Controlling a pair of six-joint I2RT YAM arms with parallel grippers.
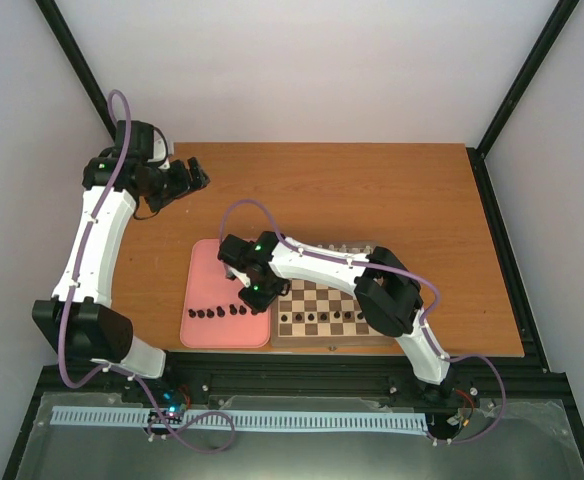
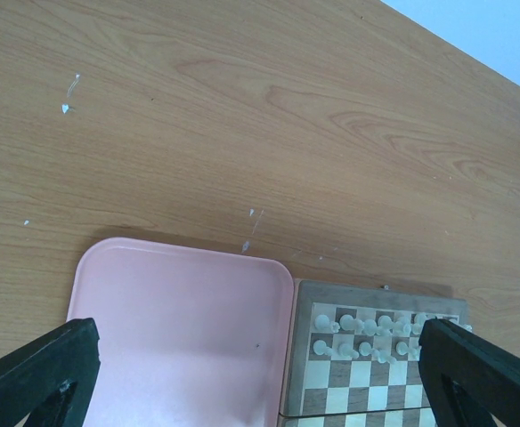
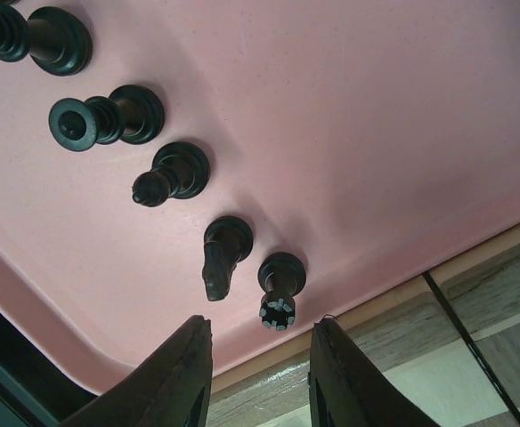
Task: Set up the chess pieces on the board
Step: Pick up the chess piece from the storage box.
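Note:
Several black chess pieces (image 1: 219, 312) stand in a row on the pink tray (image 1: 207, 270). More black pieces (image 1: 322, 318) stand on the near rows of the wooden board (image 1: 372, 338). My right gripper (image 1: 255, 292) is open and empty above the tray's right end. In the right wrist view its fingers (image 3: 166, 378) flank a gap just short of a crown-topped black piece (image 3: 280, 292), with a black knight (image 3: 222, 256) beside it. My left gripper (image 1: 190, 178) is open and empty, high over the table at the far left.
White pieces (image 2: 376, 334) fill the board's (image 2: 367, 391) far rows. In the left wrist view the pink tray (image 2: 180, 329) lies left of the board on the wooden table (image 2: 242, 116). My right arm stretches across the board's left half.

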